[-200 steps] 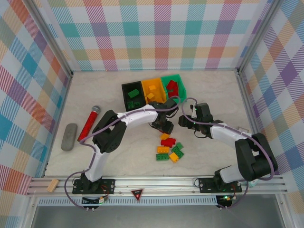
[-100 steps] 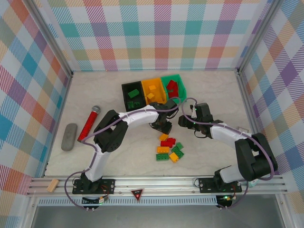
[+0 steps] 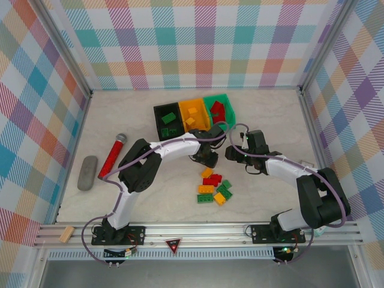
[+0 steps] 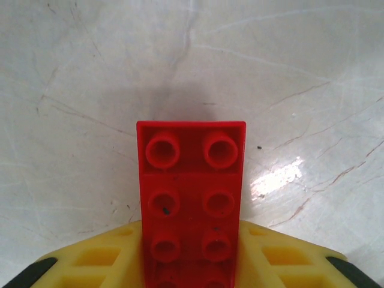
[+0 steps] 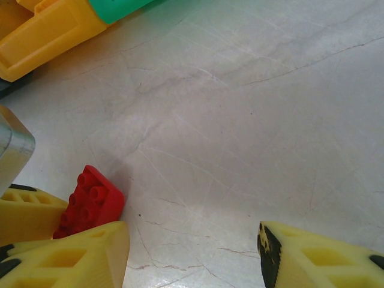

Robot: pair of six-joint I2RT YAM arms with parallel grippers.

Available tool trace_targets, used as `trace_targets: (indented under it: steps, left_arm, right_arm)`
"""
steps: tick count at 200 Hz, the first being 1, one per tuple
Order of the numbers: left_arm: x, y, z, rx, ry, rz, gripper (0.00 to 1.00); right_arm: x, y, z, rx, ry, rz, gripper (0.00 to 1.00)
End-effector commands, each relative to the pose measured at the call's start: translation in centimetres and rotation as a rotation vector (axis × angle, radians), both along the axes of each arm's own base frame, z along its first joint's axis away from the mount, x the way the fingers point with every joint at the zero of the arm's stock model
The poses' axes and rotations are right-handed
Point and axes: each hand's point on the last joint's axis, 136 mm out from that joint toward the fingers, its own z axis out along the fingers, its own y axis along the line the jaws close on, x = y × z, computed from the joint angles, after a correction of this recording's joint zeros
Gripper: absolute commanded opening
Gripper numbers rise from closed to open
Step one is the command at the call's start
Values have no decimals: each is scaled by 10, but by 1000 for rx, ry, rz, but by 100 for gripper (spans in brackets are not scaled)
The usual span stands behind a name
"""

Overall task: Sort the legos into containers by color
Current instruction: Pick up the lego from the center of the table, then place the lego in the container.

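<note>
My left gripper [image 4: 191, 255] is shut on a red lego [image 4: 191, 180], which sticks out studs-up from between its yellow fingers [image 4: 282, 252] over bare tabletop. From above, the left gripper [image 3: 207, 159] sits just below the joined containers: black [image 3: 167, 121], orange-yellow [image 3: 194, 114] and green [image 3: 219, 108], each with legos inside. My right gripper [image 3: 231, 153] is close beside it, open [image 5: 192, 252] over bare table, with a red lego [image 5: 90, 201] by its left finger. Loose red, green and orange legos [image 3: 213, 187] lie in a cluster nearer the arm bases.
A long red stick with a grey head [image 3: 112, 155] and a grey oblong object [image 3: 87, 173] lie at the left. A small wooden block [image 3: 66, 234] rests on the front rail. The orange-yellow [image 5: 48, 30] and green [image 5: 120, 7] bin corners appear in the right wrist view.
My left gripper has drawn slightly back from the loose cluster toward the containers. The right arm has stayed still.
</note>
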Motion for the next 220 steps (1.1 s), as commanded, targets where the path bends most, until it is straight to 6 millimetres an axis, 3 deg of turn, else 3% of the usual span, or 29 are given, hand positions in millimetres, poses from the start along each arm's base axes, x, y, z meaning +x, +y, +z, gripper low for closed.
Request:
trace_targets:
  steps: [1, 63, 128, 168, 184, 220]
  left_arm:
    - [11, -6, 37, -65, -82, 28, 37]
    - [59, -21, 82, -220, -134, 107, 37]
    - [147, -29, 137, -430, -250, 228, 36]
    - [189, -36, 144, -452, -342, 263, 37]
    - [204, -35, 141, -474, -359, 315, 53]
    - [204, -42, 150, -537, -355, 316, 55]
  right_arm:
    - [10, 5, 10, 26, -20, -7, 60]
    - [9, -5, 18, 6, -63, -49, 60]
    - [7, -12, 26, 0, -100, -73, 62]
    - [8, -12, 25, 6, -97, -71, 62]
    - [8, -11, 26, 12, -98, -68, 62]
    - [7, -6, 26, 33, -91, -55, 62]
